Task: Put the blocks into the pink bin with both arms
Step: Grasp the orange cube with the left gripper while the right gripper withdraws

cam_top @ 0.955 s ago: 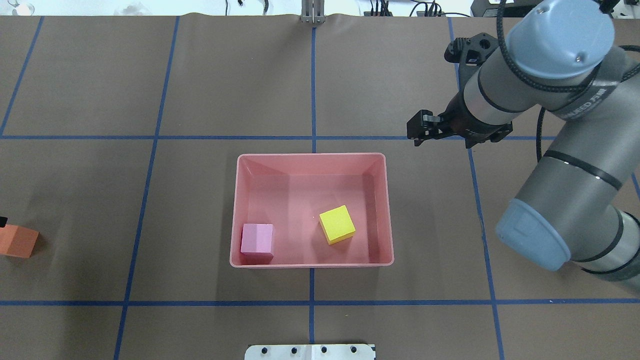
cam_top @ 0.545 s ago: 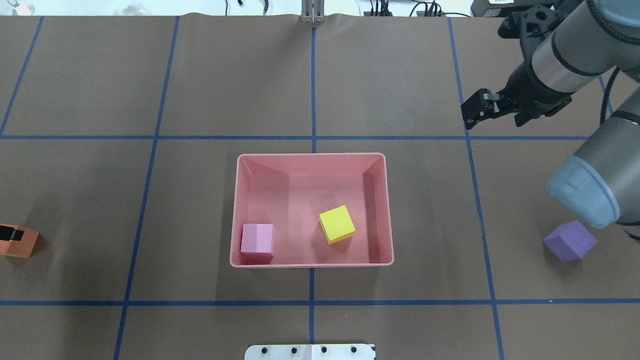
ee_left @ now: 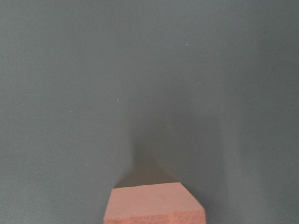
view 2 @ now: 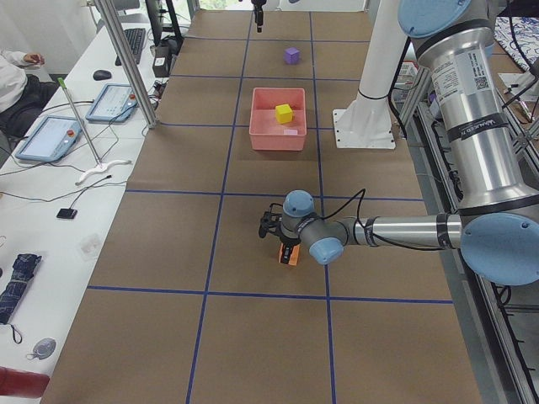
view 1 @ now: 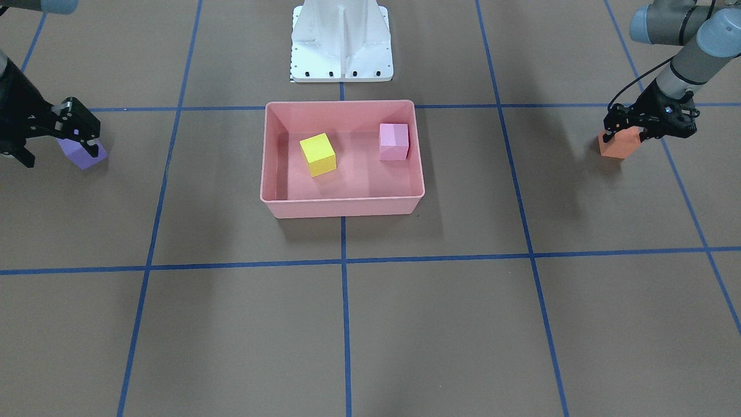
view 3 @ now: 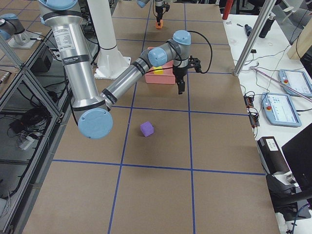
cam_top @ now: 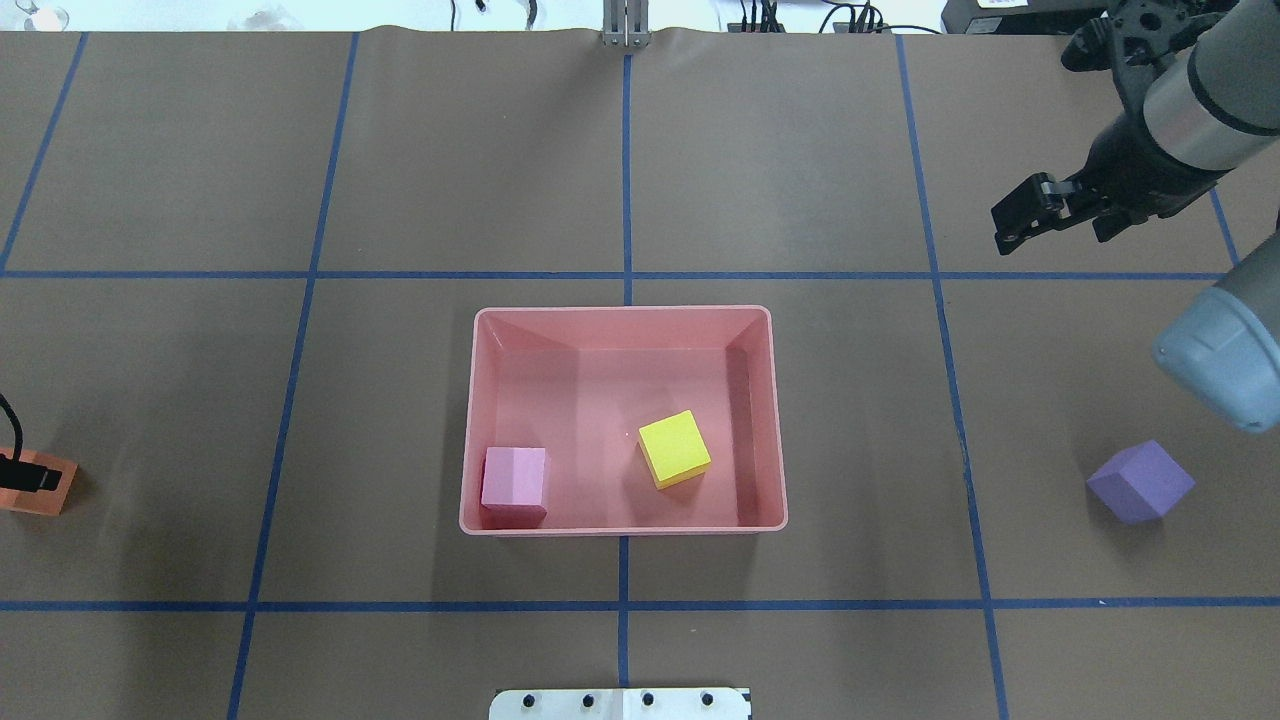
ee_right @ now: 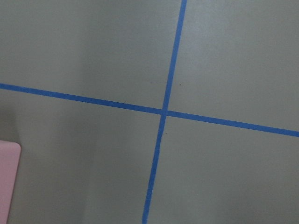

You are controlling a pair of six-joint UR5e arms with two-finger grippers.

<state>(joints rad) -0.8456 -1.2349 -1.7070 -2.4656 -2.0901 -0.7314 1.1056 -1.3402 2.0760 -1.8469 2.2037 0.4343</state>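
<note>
The pink bin (cam_top: pixel 620 312) sits at the table's middle and holds the yellow block (cam_top: pixel 675 448) and the light-pink block (cam_top: pixel 514 478). The purple block (cam_top: pixel 1140 482) lies on the table at the right, alone. My right gripper (cam_top: pixel 1015 215) is open and empty, raised above the table, far beyond the purple block. The orange block (cam_top: pixel 48 492) lies at the far left edge. My left gripper (view 1: pixel 624 137) is low over the orange block (view 1: pixel 618 147), with its fingers astride it and seemingly open. The left wrist view shows the orange block (ee_left: pixel 156 205) at the bottom centre.
The white pedestal base (view 1: pixel 341 40) stands just behind the bin on the robot's side. Blue tape lines cross the brown table cover. The right wrist view shows a tape crossing and a corner of the bin (ee_right: pixel 7 177).
My right arm has swung right and away from the bin, uncovering the purple block. My left gripper has moved in over the orange block.
</note>
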